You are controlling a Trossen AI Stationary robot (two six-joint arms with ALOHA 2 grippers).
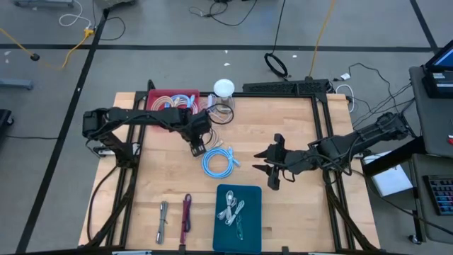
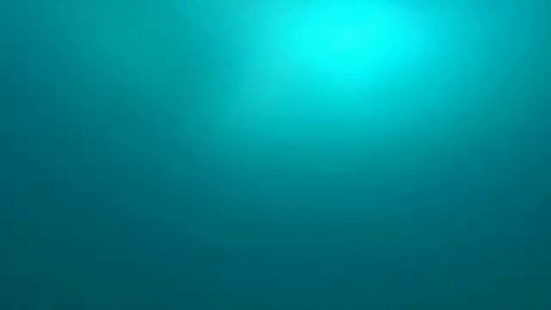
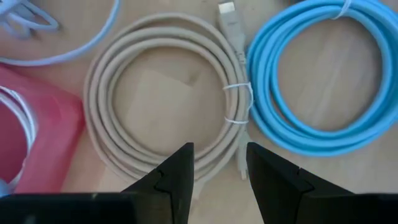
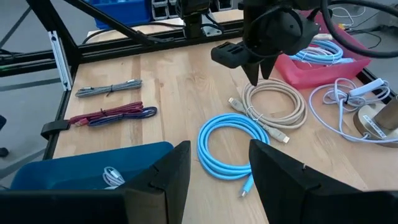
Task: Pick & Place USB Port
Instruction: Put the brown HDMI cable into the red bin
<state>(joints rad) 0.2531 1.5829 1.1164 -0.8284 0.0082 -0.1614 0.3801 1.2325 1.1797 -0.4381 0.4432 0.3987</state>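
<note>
Overhead view: wooden table (image 1: 283, 212) w/ two dark arms. Left gripper (image 1: 197, 148) hangs over a coiled beige USB cable (image 3: 168, 99), just above it; its fingers (image 3: 177, 180) stand apart w/ a gap btwn them, nothing held, tips over the near side of the coil. Beige cable lies flat on the wood, bound by a thin tie, one plug (image 3: 227, 12) pointing out past the coil, just beside a coiled light-blue cable (image 1: 219, 162); the two coils sit side by side, nearly touching. Red bin (image 1: 172, 100) at the table's far side holds more pale cables; beside it a clear cup w/ white lid (image 1: 224, 89) and a loose whitish cable. Right gripper (image 1: 272, 167) hovers nr. table centre, right of the blue coil, fingers (image 4: 171, 177) open and empty, aimed toward both coils. Teal tray (image 1: 238, 219) at the near edge holds a bundled white cable (image 1: 231, 207). Left of tray: a red-purple bundled cable (image 1: 186, 213) and a grey bundled cable (image 1: 162, 220), lying parallel. Low view: only a flat teal glow, no detail
</note>
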